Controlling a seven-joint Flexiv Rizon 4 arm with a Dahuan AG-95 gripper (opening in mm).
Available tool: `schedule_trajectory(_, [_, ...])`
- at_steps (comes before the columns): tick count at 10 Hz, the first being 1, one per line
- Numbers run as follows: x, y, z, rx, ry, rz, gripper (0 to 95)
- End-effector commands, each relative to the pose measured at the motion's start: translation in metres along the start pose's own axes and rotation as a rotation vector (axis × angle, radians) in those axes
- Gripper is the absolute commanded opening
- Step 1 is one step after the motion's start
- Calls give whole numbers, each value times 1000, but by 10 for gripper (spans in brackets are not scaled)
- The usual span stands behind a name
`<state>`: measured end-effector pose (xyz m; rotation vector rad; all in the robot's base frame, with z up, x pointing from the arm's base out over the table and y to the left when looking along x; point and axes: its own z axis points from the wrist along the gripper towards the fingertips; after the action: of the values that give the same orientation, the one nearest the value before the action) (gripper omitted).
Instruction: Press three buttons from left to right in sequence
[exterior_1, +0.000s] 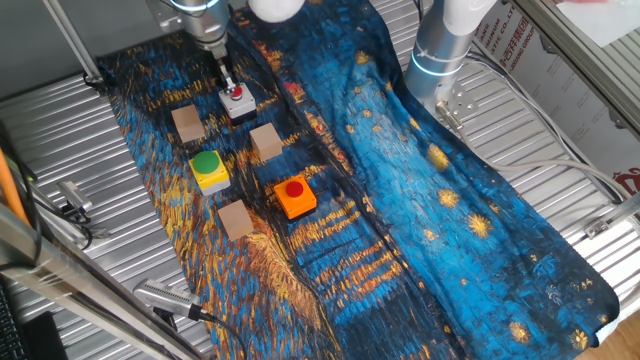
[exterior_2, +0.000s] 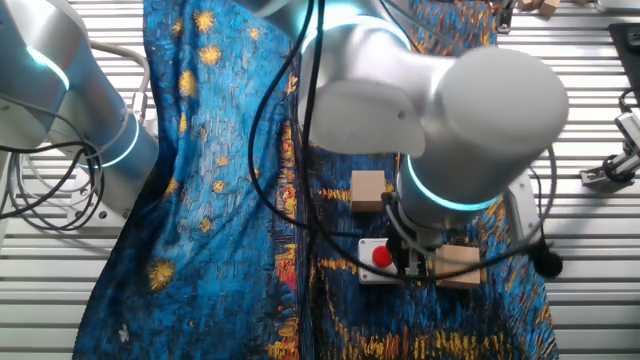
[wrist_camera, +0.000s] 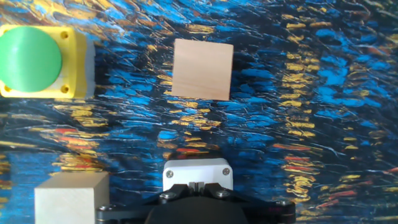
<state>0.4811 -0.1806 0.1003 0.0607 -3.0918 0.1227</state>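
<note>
The white-base button with a red cap (exterior_1: 238, 101) sits at the far end of the cloth. My gripper (exterior_1: 228, 80) stands right over it, its tips down at the cap. In the hand view the fingertips (wrist_camera: 196, 185) touch each other, shut, above the white base (wrist_camera: 196, 171), and they hide the cap. The other fixed view shows the red cap (exterior_2: 381, 256) beside the gripper (exterior_2: 410, 262). The yellow-base button with a green cap (exterior_1: 208, 168) also shows in the hand view (wrist_camera: 31, 53). The orange-base button with a red cap (exterior_1: 294, 196) lies nearer the front.
Three plain wooden cubes (exterior_1: 187, 123) (exterior_1: 265, 141) (exterior_1: 235, 219) lie among the buttons on the blue painted cloth (exterior_1: 420, 200). One cube (wrist_camera: 202, 68) is ahead of the hand, another (wrist_camera: 69, 196) at its left. A second arm's base (exterior_1: 440, 50) stands at the right.
</note>
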Motion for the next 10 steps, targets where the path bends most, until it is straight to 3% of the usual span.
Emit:
schedule_trajectory(1, [-2, -1, -17, -46, 14, 16, 0])
schedule_trajectory(7, [-2, -1, -21, -53, 5, 14, 0])
schedule_trajectory(10, [9, -15, -25, -54, 4, -11, 0])
